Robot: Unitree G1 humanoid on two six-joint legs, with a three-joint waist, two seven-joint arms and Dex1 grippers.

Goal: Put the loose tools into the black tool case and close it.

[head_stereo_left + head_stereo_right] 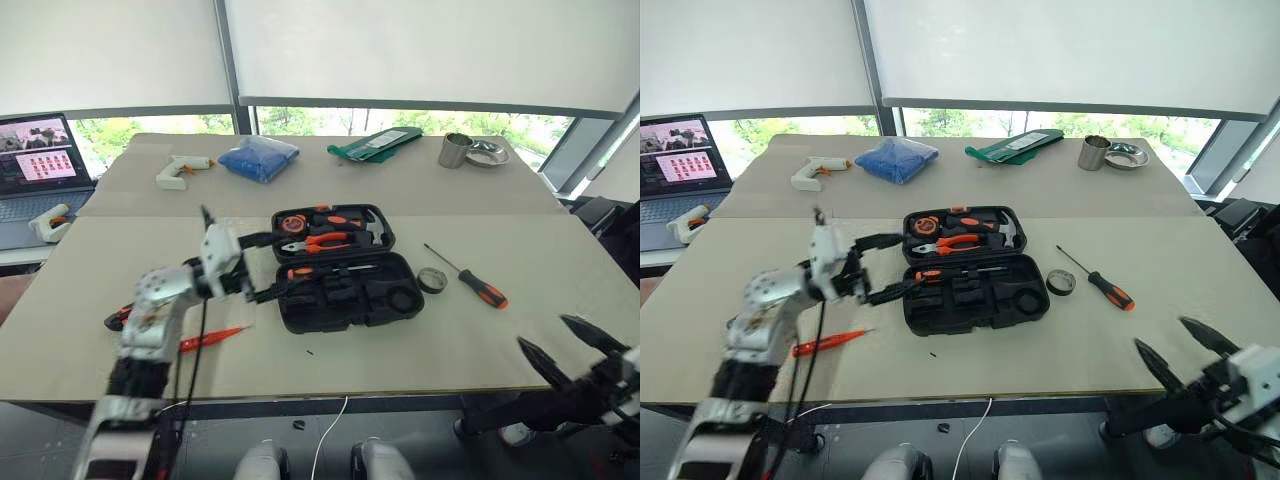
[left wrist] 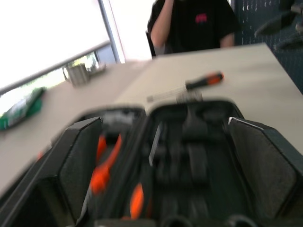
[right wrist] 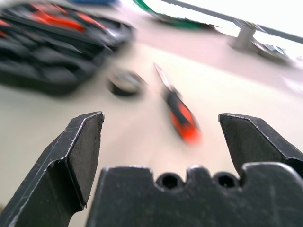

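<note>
The black tool case (image 1: pixel 340 300) lies open in the middle of the table, with orange-handled pliers and a hammer in its far half. One screwdriver (image 1: pixel 302 272) rests in the near half. My left gripper (image 1: pixel 275 264) is open and empty at the case's left end, and its fingers (image 2: pixel 80 161) frame the recesses. A second screwdriver (image 1: pixel 478 286) and the small tape roll (image 1: pixel 432 280) lie right of the case. The slim orange tester pen (image 1: pixel 212 338) lies at the front left. The utility knife (image 1: pixel 116 320) peeks out behind my left arm. My right gripper (image 1: pixel 543 332) hangs open off the table's front right.
At the back of the table lie a white glue gun (image 1: pixel 180 170), a blue bag (image 1: pixel 258 158), a green packet (image 1: pixel 376 145), a metal cup (image 1: pixel 455 150) and a metal dish (image 1: pixel 487 154). A laptop (image 1: pixel 36 160) stands far left. A person in black (image 2: pixel 194 23) is beyond the table.
</note>
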